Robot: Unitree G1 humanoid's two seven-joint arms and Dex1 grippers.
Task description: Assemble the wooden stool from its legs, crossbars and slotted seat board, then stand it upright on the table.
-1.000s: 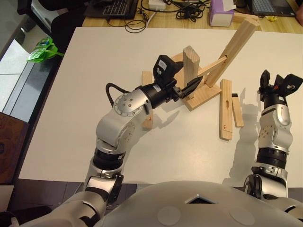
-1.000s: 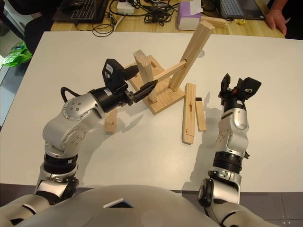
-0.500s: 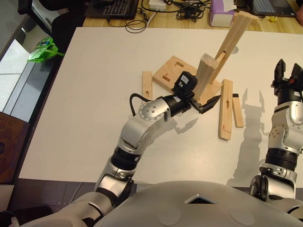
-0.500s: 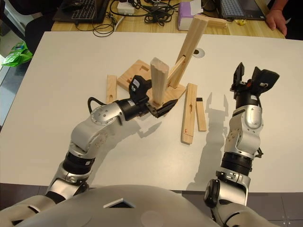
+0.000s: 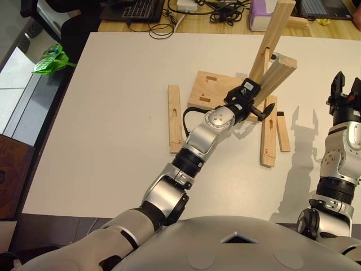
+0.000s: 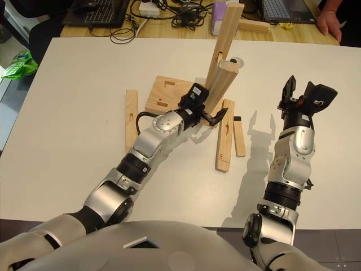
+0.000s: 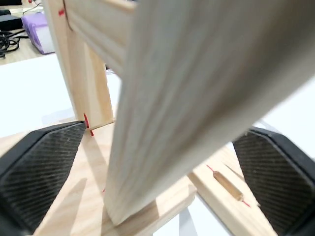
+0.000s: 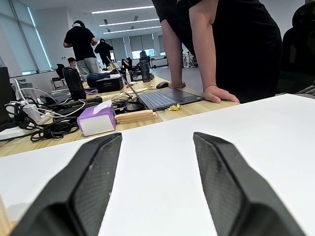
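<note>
The left tool (image 5: 263, 109) stands open around a tilted leg (image 5: 276, 75) on the seat board (image 5: 208, 93), while the right tool (image 5: 347, 89), also open, hangs well apart from it.

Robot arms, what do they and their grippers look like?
The left arm and right arm are rounded silver segments joined by black rings. A black cable loops beside the left wrist. The left gripper and right gripper are black, each with two tapering fingers and finely cross-hatched pads.
</note>
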